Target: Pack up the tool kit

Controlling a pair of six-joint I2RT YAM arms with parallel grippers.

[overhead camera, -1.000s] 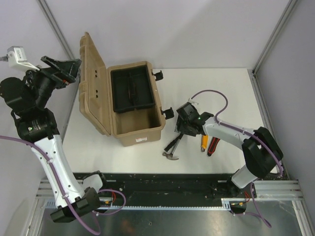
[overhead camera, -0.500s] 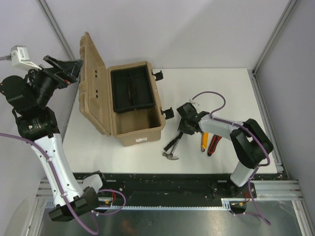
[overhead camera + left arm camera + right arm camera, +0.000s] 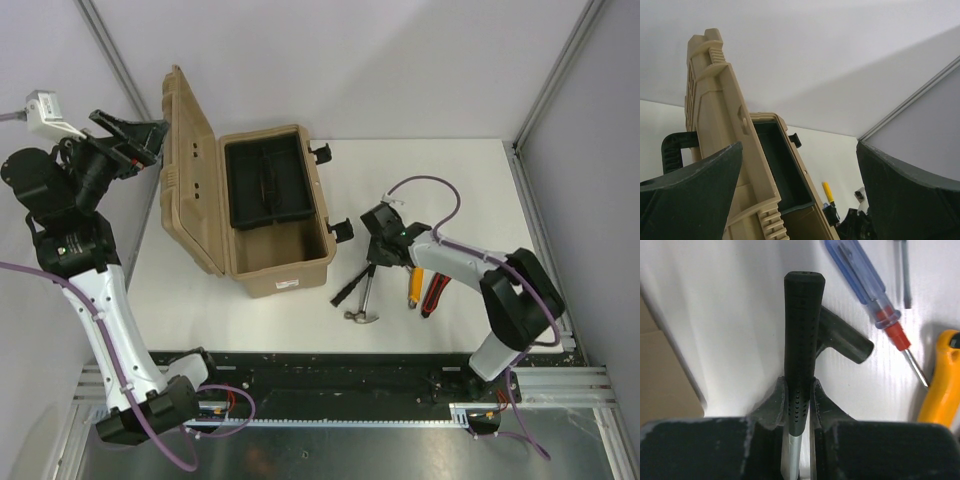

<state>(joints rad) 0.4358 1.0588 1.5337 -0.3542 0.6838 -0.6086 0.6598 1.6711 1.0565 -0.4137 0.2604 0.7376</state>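
**Surface and room.** The white table top is matt. It is enclosed by pale grey wall panels set in aluminium frame posts. A black rail runs along the near edge at the arm bases.

**Tool kit.** The tan toolbox stands on the left half of the table. Its lid is raised on the left side. The black inner tray sits in the rear part of the box, and bare tan floor shows in front of it.

**Left gripper**. It is held high, just left of the lid, with its jaws spread wide and nothing between them.

**Right gripper**. It is right of the toolbox, pressed onto the hammer and pinching the black dimpled grip near the steel shaft. The hammer head points toward the near edge. Whether the head rests on the table or hangs just clear cannot be told.

**Loose tools.** These lie on the table beside the hammer:
- a black-handled tool, touching or crossing it
- a blue-handled screwdriver
- a yellow knife
- a red-black handled tool
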